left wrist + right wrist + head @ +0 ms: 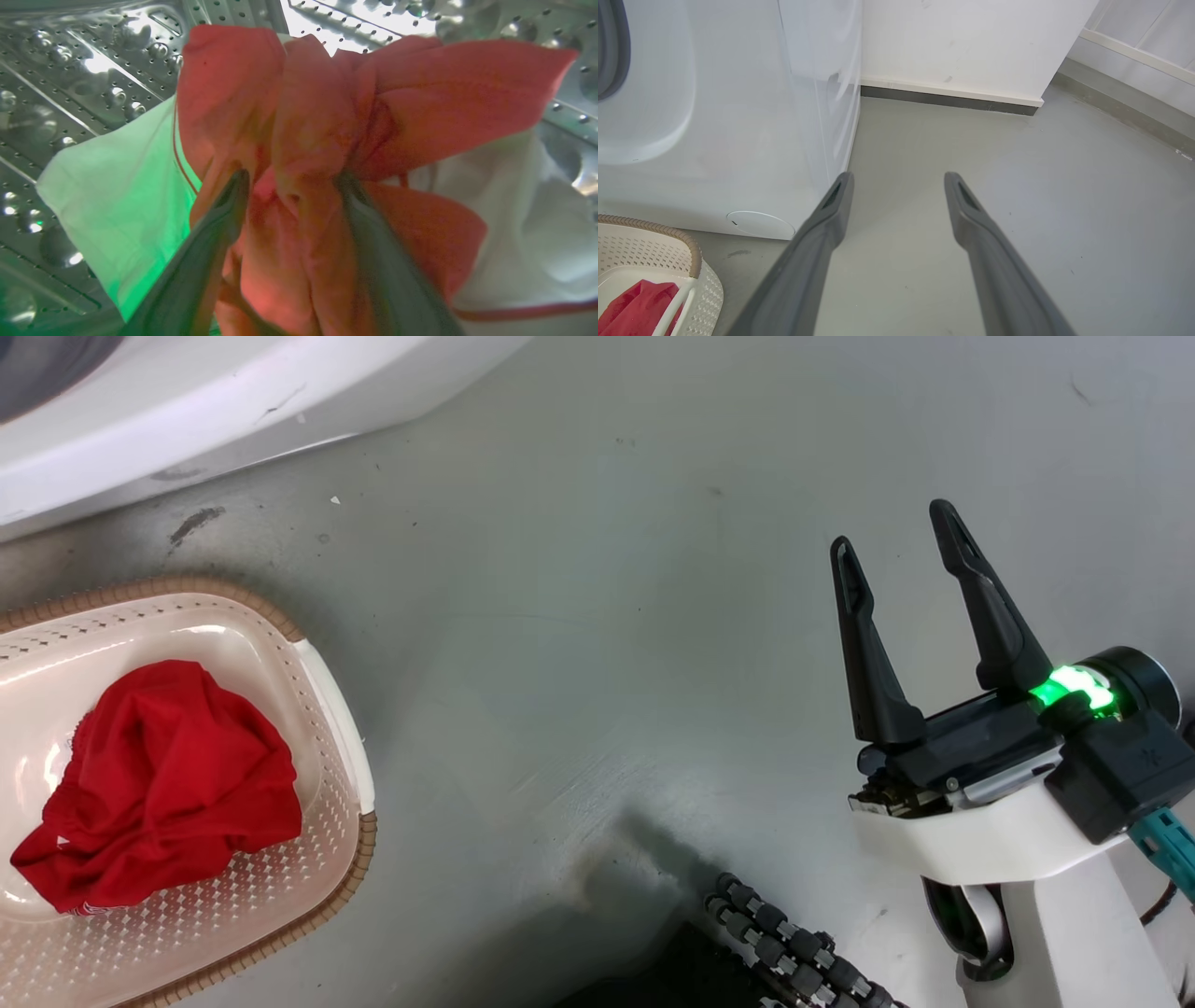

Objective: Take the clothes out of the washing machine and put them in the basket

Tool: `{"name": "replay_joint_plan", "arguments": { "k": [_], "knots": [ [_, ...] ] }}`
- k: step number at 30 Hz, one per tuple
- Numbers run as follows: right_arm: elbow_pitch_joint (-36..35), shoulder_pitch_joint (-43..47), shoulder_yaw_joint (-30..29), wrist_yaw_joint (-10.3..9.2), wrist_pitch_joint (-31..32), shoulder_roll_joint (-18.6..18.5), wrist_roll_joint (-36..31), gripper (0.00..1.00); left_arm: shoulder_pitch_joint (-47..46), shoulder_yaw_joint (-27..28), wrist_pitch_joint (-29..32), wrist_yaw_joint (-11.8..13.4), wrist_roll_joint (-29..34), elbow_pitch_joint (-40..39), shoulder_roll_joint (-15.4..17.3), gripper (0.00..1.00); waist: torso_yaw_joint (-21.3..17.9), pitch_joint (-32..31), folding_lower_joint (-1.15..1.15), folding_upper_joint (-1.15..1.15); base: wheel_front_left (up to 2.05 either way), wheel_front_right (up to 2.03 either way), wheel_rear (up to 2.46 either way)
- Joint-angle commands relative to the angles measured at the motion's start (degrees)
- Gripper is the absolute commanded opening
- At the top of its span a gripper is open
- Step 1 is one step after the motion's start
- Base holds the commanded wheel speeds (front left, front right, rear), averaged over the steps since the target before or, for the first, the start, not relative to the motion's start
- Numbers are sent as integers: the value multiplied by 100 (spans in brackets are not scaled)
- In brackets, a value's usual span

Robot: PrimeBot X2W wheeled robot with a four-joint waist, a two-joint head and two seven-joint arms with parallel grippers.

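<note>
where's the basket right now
The basket sits on the floor at the head view's lower left, below the washing machine, with a red garment inside.

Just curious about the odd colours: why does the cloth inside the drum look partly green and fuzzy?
Left wrist view: green glow tints the white cloth, shiny perforated steel drum glares, close red fabric garment looks soft; head view: a green light glows on the right arm's wrist.

Head downward; basket (341, 709) shared rightward.
</note>
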Motion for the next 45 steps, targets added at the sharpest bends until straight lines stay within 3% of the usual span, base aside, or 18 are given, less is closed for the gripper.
{"name": "replay_joint_plan", "arguments": {
  "k": [1, 13, 23, 39, 45],
  "knots": [
    [-31, 58, -17, -6, -11, 14, -19, 100, 197, -80, 25, -6, -21, 110, 6, 0, 8, 7, 0, 0, 0, 0, 0],
    [66, -78, 28, -6, -11, 13, -82, 100, 108, -6, -570, 157, -67, -33, 49, 0, 66, -109, 0, 0, 0, 0, 0],
    [132, -160, -193, -6, -11, 13, -330, 100, 251, 77, -1340, 102, -231, 201, -136, 0, 399, -563, 0, 0, 0, 0, 0],
    [311, -87, -585, -6, -11, 11, -771, 100, 1460, -71, -2710, -220, -585, 791, -841, 0, 1252, -1563, 0, 0, 0, 0, 0],
    [437, 56, -734, -6, -11, 11, -930, 100, 2248, -287, -3721, -305, -681, 849, -1225, 0, 1633, -2084, 0, 0, 0, 0, 0]
  ]
}}
